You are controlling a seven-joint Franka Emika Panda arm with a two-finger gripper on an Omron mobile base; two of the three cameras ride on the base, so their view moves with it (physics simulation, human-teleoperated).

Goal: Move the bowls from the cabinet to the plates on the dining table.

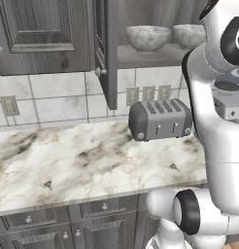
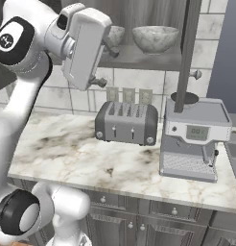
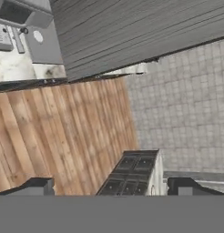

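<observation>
Marble-grey, the two bowls sit side by side on the inner shelf of the open cabinet (image 1: 109,53): the left bowl (image 1: 147,38) and the right bowl (image 1: 188,36), close together but apart. Below them a grey toaster (image 2: 126,122) stands on the veined tabletop (image 1: 68,160) against the tiled wall, with a silver coffee machine (image 2: 194,139) just to its right. The claw (image 3: 111,186) has its two dark tips spread wide, holding nothing, looking sideways to the right.
</observation>
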